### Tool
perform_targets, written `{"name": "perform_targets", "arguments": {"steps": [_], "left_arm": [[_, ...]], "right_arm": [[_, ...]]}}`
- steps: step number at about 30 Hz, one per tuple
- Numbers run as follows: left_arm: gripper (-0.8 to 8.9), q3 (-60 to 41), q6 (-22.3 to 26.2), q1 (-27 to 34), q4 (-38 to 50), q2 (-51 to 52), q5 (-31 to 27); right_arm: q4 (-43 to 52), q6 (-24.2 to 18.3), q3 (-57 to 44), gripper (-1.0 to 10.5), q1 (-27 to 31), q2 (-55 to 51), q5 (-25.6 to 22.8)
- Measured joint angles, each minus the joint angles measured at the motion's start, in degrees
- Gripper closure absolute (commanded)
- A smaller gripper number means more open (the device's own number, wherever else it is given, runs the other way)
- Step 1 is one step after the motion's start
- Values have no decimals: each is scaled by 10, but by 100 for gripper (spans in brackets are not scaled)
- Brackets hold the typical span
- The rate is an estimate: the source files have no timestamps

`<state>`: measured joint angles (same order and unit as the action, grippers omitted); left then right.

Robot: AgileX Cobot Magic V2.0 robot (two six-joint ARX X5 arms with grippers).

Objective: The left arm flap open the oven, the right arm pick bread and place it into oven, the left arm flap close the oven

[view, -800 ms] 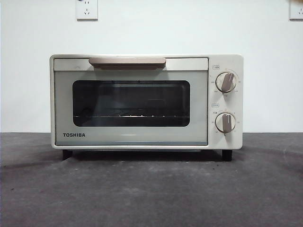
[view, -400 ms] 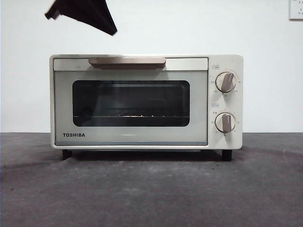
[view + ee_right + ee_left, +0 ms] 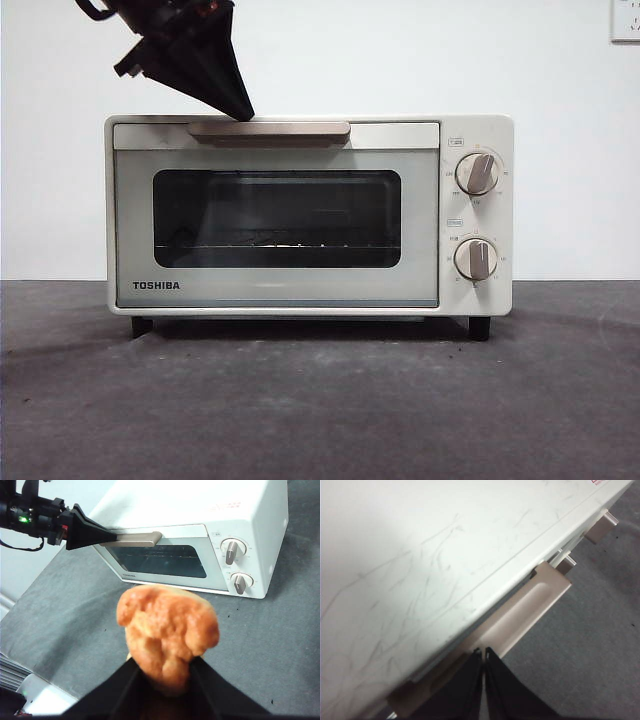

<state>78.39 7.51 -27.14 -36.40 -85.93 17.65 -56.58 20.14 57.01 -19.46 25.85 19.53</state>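
With the cream-white boxy toaster oven [image 3: 308, 215] at frame centre and its door not yet open, the left gripper [image 3: 240, 112], jaws together, touches the beige bar handle [image 3: 268, 130], while the right gripper [image 3: 162, 672] clamps the golden-brown bun [image 3: 167, 632], awaiting placement.

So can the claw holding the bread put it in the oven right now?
Probably not yet. The right claw grips the bread, but the oven door is shut. The left claw, jaws together, is only at the door handle and hasn't pulled it open.
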Motion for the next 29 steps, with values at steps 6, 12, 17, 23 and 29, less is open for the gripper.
{"name": "perform_targets", "arguments": {"steps": [6, 12, 17, 23, 29], "left_arm": [[803, 1, 1, 0, 3, -3, -8], [803, 3, 2, 0, 4, -5, -17], [803, 6, 3, -3, -1, -7, -18], [803, 12, 8, -12, -28, -7, -21], [803, 13, 10, -28, -55, -7, -18]], "right_arm": [[0, 3, 0, 851, 0, 0, 0], [0, 3, 0, 851, 0, 0, 14], [0, 3, 0, 851, 0, 0, 14], [0, 3, 0, 851, 0, 0, 14], [0, 3, 0, 851, 0, 0, 14]]}}
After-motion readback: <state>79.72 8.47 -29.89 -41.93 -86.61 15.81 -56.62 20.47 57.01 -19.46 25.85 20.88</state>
